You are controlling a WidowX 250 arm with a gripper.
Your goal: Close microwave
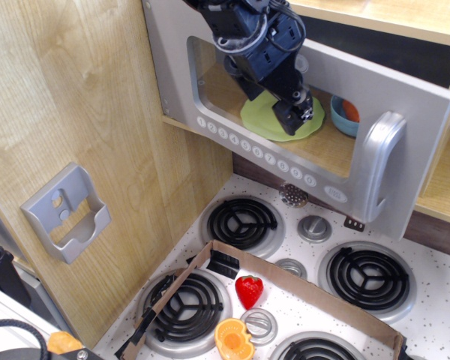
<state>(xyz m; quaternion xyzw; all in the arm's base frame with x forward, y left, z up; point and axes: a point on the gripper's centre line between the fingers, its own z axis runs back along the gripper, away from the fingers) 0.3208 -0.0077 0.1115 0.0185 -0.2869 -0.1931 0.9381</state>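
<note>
Gripper [294, 114], aperture unclear, presses the silver-grey numbered microwave door [405, 94] above a white speckled counter [435, 307] with black coil burners [244, 223].

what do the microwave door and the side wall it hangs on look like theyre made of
The microwave door looks like a flat board painted matte silver-grey, probably wood, though the paint hides any grain. Its window seems clear plastic, since the green plate shows through. The handle looks like moulded grey plastic with a soft sheen. The side wall shows light wood grain, perhaps veneer.
</note>
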